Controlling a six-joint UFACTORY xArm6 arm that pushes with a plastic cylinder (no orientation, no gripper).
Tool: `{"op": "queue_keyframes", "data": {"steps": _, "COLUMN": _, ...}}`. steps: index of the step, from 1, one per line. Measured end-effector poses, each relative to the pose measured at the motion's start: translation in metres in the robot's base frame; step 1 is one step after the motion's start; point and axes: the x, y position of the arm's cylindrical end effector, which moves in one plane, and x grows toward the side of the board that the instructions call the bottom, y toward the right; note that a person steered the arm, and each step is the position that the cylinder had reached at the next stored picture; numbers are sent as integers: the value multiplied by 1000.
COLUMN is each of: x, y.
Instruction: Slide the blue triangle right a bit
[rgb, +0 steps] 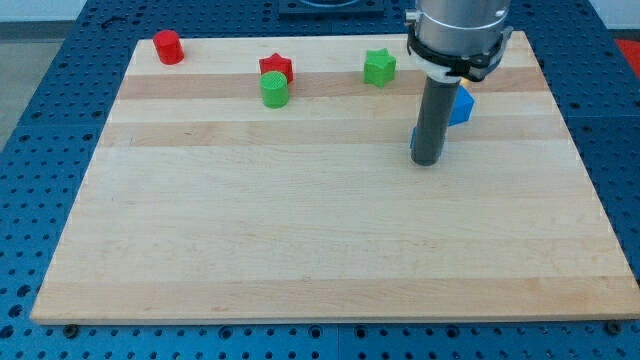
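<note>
The blue triangle (461, 107) lies at the view's upper right of the wooden board, partly hidden behind my rod. A thin strip of another blue piece also shows at the rod's left edge, so its full shape is unclear. My tip (428, 161) rests on the board just below and left of the triangle, with a gap between them.
A red cylinder (167, 46) sits at the board's top left. A red star (276, 68) and a green cylinder (274, 90) stand together at the top middle. A green star (379, 67) is left of the rod. The board's right edge (570, 130) is near the triangle.
</note>
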Motion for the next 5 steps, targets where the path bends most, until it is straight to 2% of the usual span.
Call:
{"op": "queue_keyframes", "data": {"steps": 2, "x": -14, "y": -29}}
{"op": "queue_keyframes", "data": {"steps": 5, "x": -20, "y": -6}}
